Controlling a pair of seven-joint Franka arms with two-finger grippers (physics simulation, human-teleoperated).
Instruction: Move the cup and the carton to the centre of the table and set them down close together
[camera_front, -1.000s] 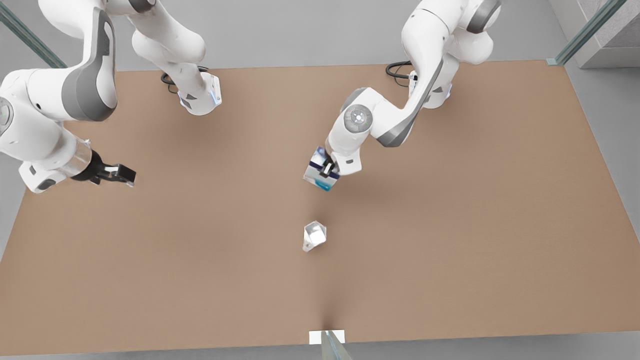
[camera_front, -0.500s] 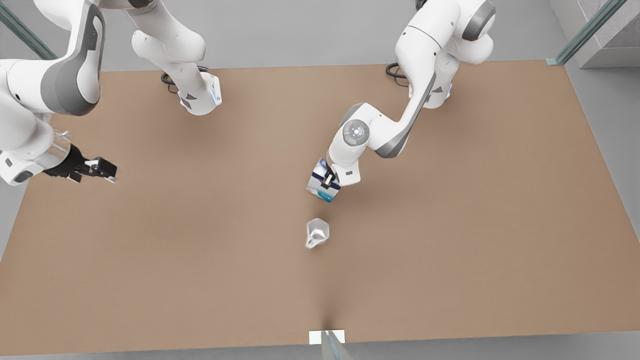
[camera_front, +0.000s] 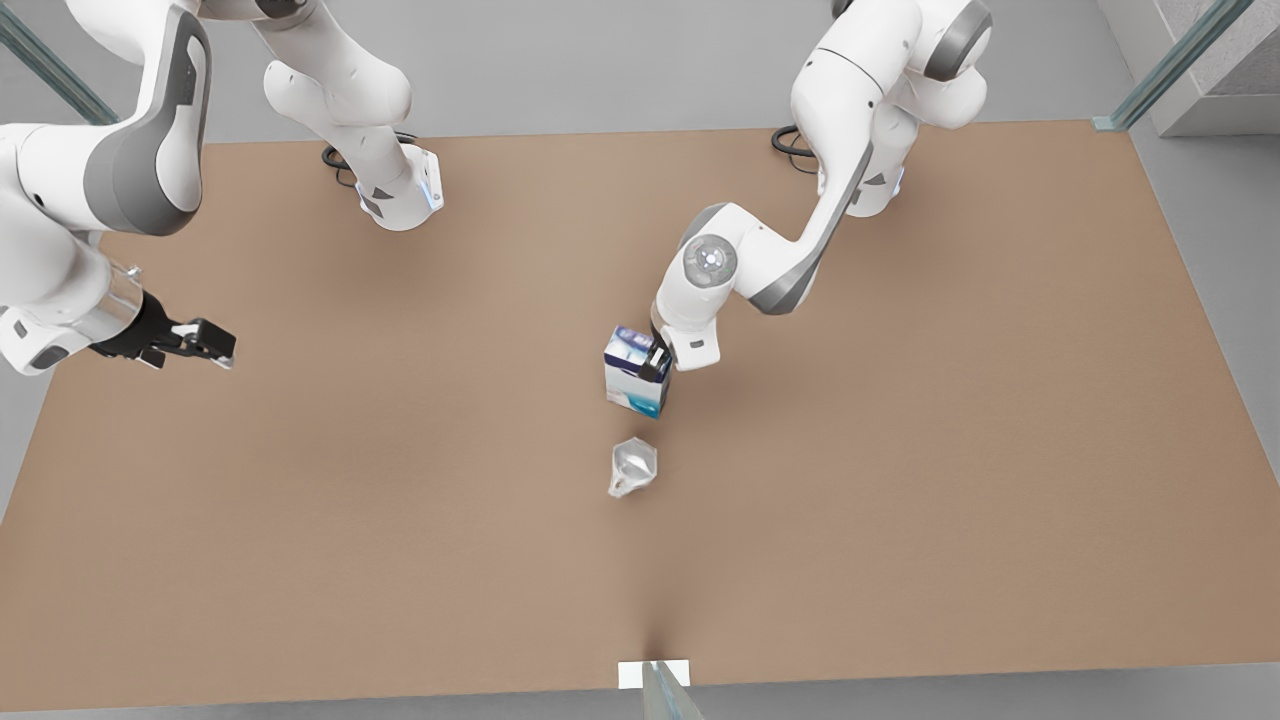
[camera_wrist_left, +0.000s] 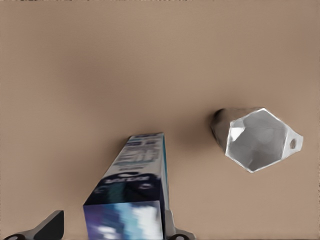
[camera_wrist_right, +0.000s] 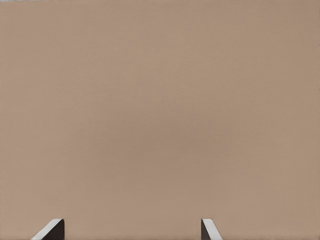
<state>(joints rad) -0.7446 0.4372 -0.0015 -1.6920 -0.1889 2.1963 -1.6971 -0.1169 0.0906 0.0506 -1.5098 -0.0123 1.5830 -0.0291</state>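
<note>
The left gripper (camera_front: 652, 361) sits at the top of the carton (camera_front: 634, 371), near the middle of the table (camera_front: 900, 450). In the left wrist view one finger (camera_wrist_left: 172, 229) lies right against the carton's (camera_wrist_left: 134, 197) side while the other finger (camera_wrist_left: 47, 226) stands clear of it with bare table between, so the jaws are spread wider than the carton and are not clamped on it. The carton stands upright on the table, its dark blue-purple panel up and its teal print low on the side.

The right gripper (camera_front: 200, 340) hangs over the table well away from the carton, toward the front view's left edge. In the right wrist view its two fingertips (camera_wrist_right: 50, 229) are wide apart with nothing between them but brown tabletop; it grips nothing.

By count: one carton, one cup (camera_front: 632, 467), one table, two arms, two grippers.

The cup lies just beside the carton, on the side nearer the front view's bottom edge, with a small gap of table between them. From the left wrist view the cup (camera_wrist_left: 255, 138) shows its faceted pale grey wall and wide mouth; whether it is upright or tilted I cannot tell.

The left arm reaches from its base beyond the carton, elbow bent, wrist turned down over the carton's top. The right arm waits, folded high, forearm slanting down toward the table, far from the carton
</note>
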